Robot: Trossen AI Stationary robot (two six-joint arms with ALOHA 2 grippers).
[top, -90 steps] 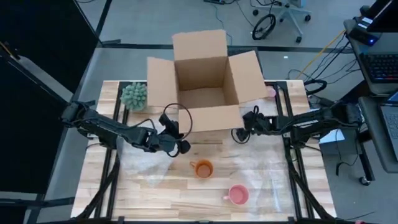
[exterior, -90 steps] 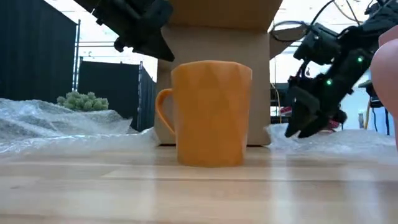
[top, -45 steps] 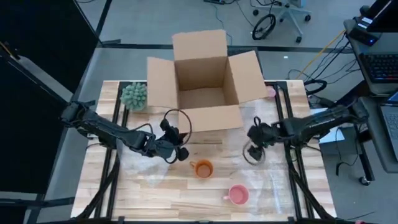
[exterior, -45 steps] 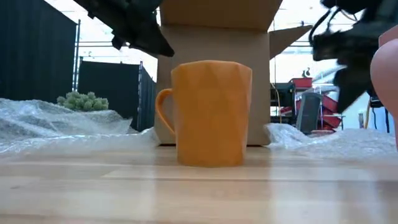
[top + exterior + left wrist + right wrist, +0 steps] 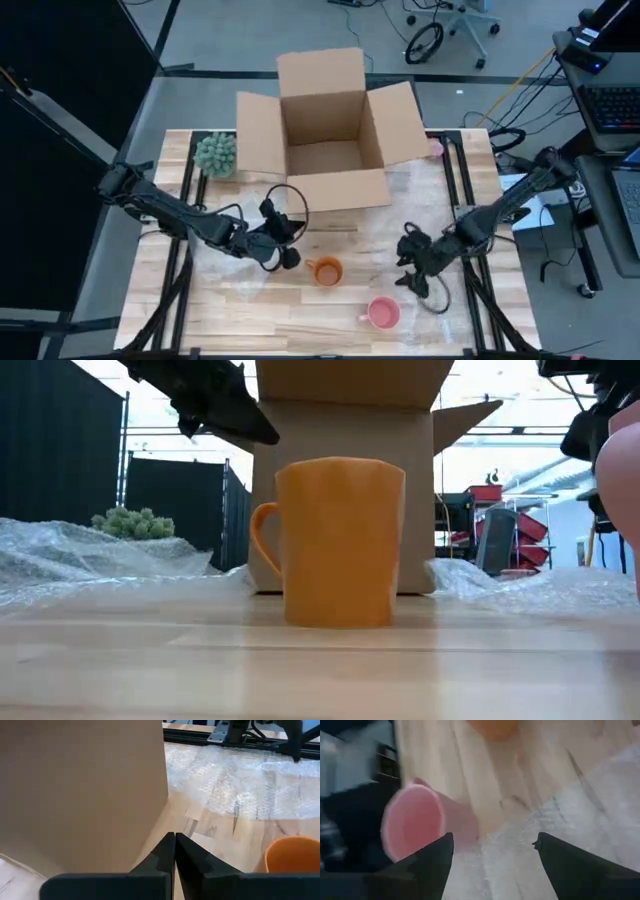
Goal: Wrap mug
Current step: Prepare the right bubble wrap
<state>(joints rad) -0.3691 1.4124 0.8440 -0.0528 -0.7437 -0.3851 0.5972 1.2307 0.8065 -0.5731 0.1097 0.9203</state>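
An orange ceramic mug (image 5: 325, 270), a pink ceramic mug (image 5: 383, 314), a brown cardboard box (image 5: 329, 130) and a pale striped wooden counter (image 5: 300, 320) are seen.

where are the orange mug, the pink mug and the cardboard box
orange mug (image 5: 325, 270): high view, on its open top.
pink mug (image 5: 383, 313): high view, on its open top.
cardboard box (image 5: 329, 158): high view, on the bare floor inside the open box.
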